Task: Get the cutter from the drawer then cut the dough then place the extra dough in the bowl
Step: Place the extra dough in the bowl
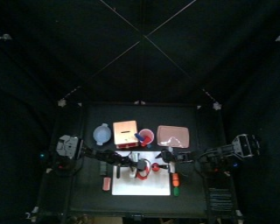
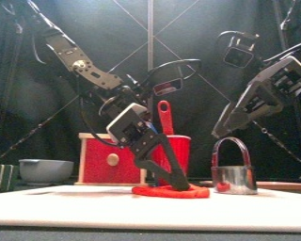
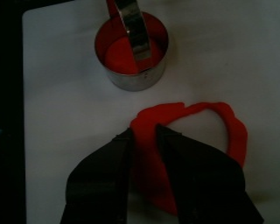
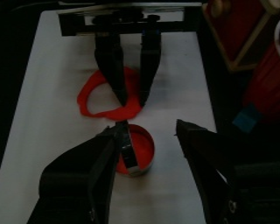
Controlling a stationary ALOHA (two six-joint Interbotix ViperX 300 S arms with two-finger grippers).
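From above: spotting the white cutting board (image 1: 129, 185) at the worktop's front middle, with the left arm (image 1: 67, 147) and right arm (image 1: 234, 150) both reaching in over it. Behind it, picking out the blue-grey bowl (image 1: 101, 133), the wooden box (image 1: 125, 131) just beside it, and the pink tray (image 1: 174, 136) further right.

Down to table level: catching the left jaws low on the board, pinched on the red dough ring (image 2: 169, 192), lying flat there. To its right, seeing the metal cutter (image 2: 236, 177) upright on the board, wire handle arched over it, apart from the ring. Above that handle, finding the right jaws hanging. Behind, noting the red cup (image 2: 179, 152) with a red toy knife (image 2: 164, 117), next to the box's red drawer front.

Left wrist now: confirming it, left jaws narrow, squeezing the ring's rim between them. Beyond them, finding the cutter with a red dough disc (image 3: 113, 52) sitting inside.

Right wrist: showing the right jaws spread wide, gripping nothing, with the cutter between them and close to one jaw. Cannot tell whether touching.
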